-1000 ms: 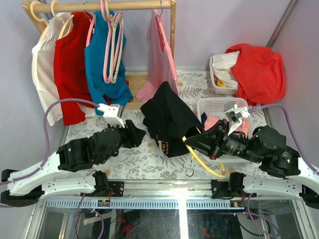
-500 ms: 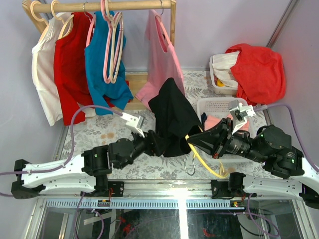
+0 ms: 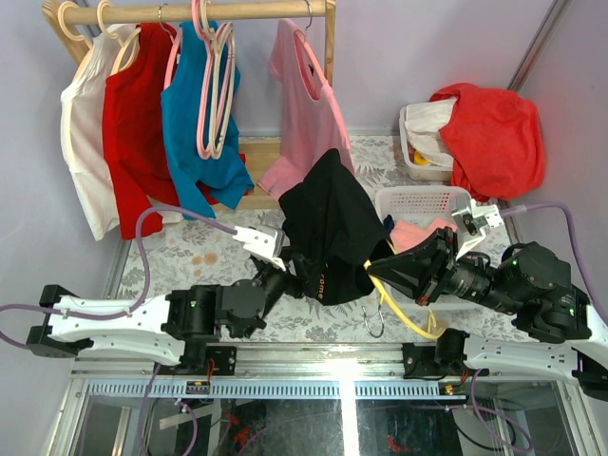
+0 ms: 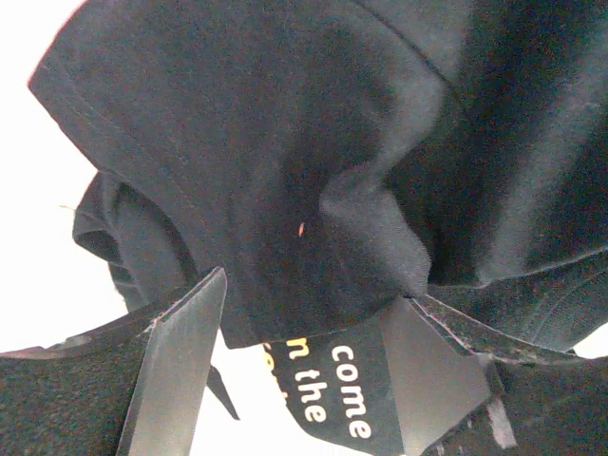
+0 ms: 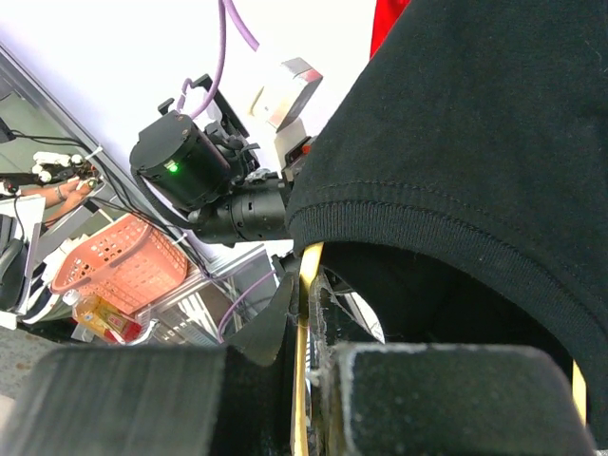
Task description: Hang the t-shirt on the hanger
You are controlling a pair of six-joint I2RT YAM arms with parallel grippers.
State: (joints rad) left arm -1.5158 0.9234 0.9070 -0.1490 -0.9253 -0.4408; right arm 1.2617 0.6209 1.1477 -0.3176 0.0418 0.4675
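From above, the left arm lies low along the near edge of the tabletop (image 3: 190,252), its forearm angled up and rightward so the left gripper (image 3: 293,269) sits at the left side of the t-shirt (image 3: 332,223). The right arm reaches in from the right edge. The right gripper (image 3: 376,271) is clamped on the hanger (image 3: 404,309), and the t-shirt is draped over it above the middle of the table.

The left wrist view alone shows the left gripper (image 4: 313,294) with its jaws well apart. A fold of the t-shirt (image 4: 313,142), with pale lettering below it, fills the gap.

The right wrist view alone shows the right gripper (image 5: 304,304) pinching the thin yellow bar of the hanger (image 5: 303,380). The t-shirt (image 5: 456,142) hem runs just above it.
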